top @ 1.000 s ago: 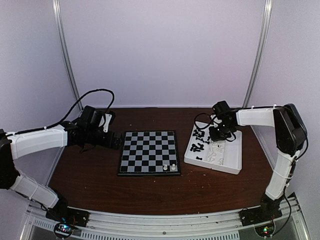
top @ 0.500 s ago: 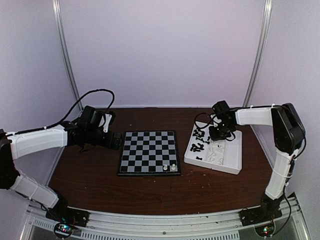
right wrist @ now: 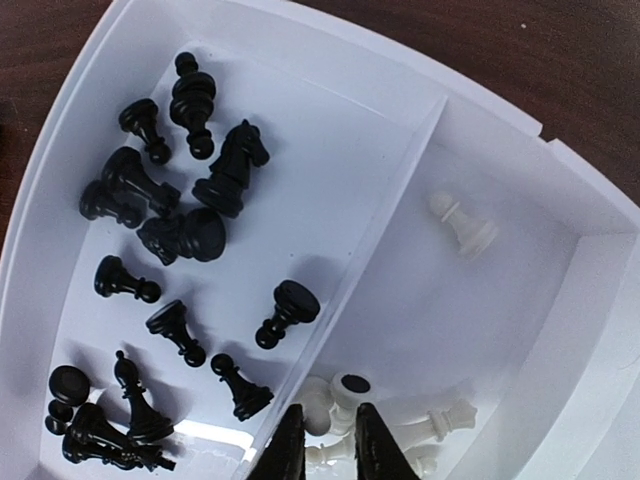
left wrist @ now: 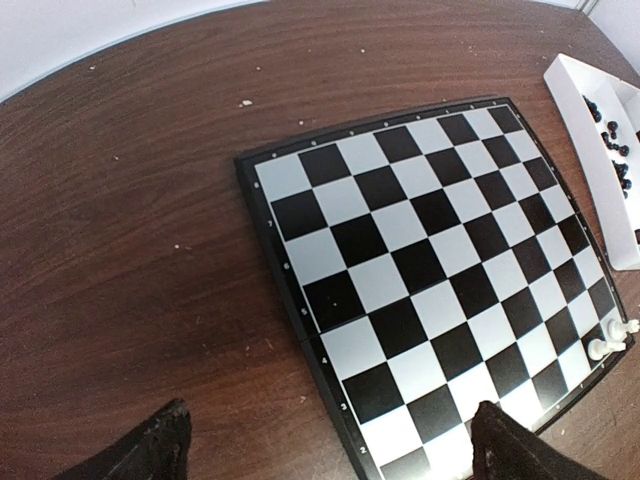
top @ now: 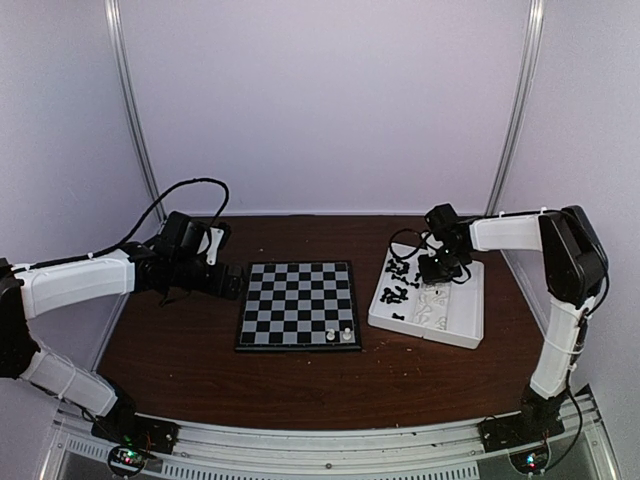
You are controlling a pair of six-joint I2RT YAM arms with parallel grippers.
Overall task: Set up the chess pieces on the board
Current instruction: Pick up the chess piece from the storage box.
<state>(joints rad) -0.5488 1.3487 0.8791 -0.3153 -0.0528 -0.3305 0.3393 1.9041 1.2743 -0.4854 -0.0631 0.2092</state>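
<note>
R gripper (right wrist: 328,414) in tray (right wrist: 520,180) — jaws part open at white piece (right wrist: 340,390). L gripper (left wrist: 330,425) wide open — over board (left wrist: 430,280) edge.

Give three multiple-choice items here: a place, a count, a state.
1. The small black plastic chess pieces lie: A on bare wood; B in the white divided plastic tray; C in a bowl.
2. Pieces on the flat black-and-pale checkered board: A none; B two; C sixteen.
3. The left gripper is: A open, empty; B shut on a pawn; C shut on a cable.
Answers: B, they fill one tray compartment; B, two white pieces stand at its near right corner; A, its fingers stand wide apart, gripping nothing.
</note>
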